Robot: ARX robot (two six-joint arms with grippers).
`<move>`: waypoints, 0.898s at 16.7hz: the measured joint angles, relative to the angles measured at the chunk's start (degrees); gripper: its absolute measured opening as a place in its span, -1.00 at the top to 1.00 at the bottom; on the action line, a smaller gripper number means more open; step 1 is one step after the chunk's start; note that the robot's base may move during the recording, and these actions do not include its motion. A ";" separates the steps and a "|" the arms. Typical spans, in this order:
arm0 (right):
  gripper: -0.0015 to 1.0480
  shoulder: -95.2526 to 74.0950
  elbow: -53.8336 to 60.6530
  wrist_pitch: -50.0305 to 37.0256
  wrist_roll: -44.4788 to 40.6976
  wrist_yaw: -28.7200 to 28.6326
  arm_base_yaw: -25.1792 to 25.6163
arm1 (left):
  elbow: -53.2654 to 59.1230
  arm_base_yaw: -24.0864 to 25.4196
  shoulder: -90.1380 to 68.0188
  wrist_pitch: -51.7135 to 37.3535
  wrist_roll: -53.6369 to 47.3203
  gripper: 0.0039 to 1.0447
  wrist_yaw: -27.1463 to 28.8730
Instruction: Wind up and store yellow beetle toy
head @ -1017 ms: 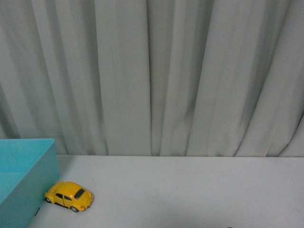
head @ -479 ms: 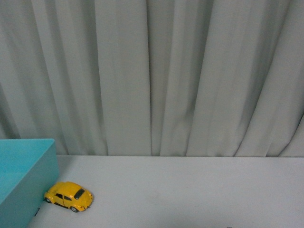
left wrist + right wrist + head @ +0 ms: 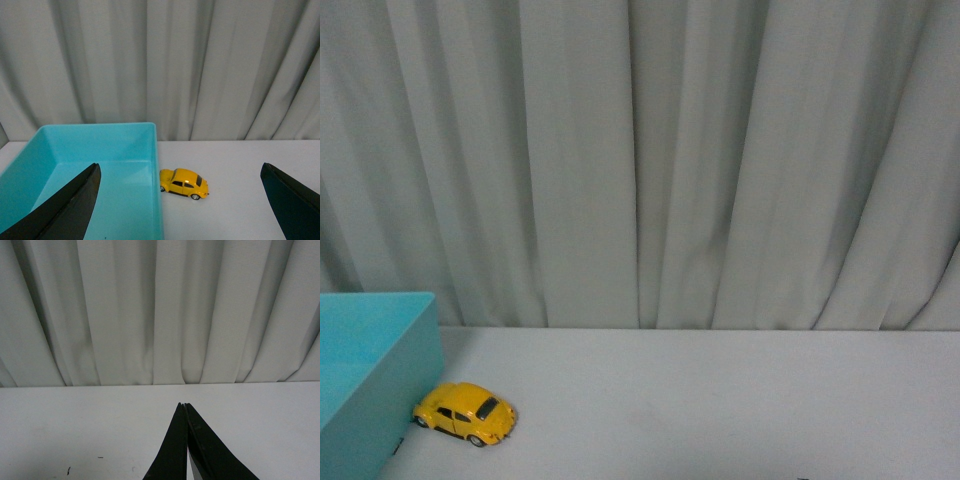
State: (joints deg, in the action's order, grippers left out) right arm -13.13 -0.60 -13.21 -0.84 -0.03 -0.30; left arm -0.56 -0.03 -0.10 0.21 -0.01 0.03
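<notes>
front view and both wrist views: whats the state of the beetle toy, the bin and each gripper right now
yellow beetle toy: upright on its wheels on the table, outside the bin, close against its wall
teal bin: open-topped, nothing visible inside
left gripper: open, fingers wide apart, holding nothing
right gripper: shut, fingers pressed together, holding nothing

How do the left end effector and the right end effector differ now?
The left end effector has its fingers spread wide; the right end effector has them closed together. The left end effector faces the yellow beetle toy and the turquoise box; the right end effector faces only table and curtain. Both are black and hold nothing.
</notes>
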 joint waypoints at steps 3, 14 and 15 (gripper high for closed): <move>0.96 2.27 0.00 2.32 0.00 0.00 0.00 | 0.00 0.00 0.00 0.00 0.00 -0.88 0.00; 0.55 12.98 -0.02 13.42 0.00 0.04 0.00 | 0.00 0.00 0.00 -0.02 0.00 -0.88 0.00; 0.42 12.98 -0.02 13.42 0.00 0.04 0.00 | 0.00 0.00 0.00 0.00 0.00 -0.88 0.00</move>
State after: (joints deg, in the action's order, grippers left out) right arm -0.14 -0.62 0.21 -0.84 0.01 -0.30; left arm -0.56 -0.03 -0.10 0.21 -0.01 0.03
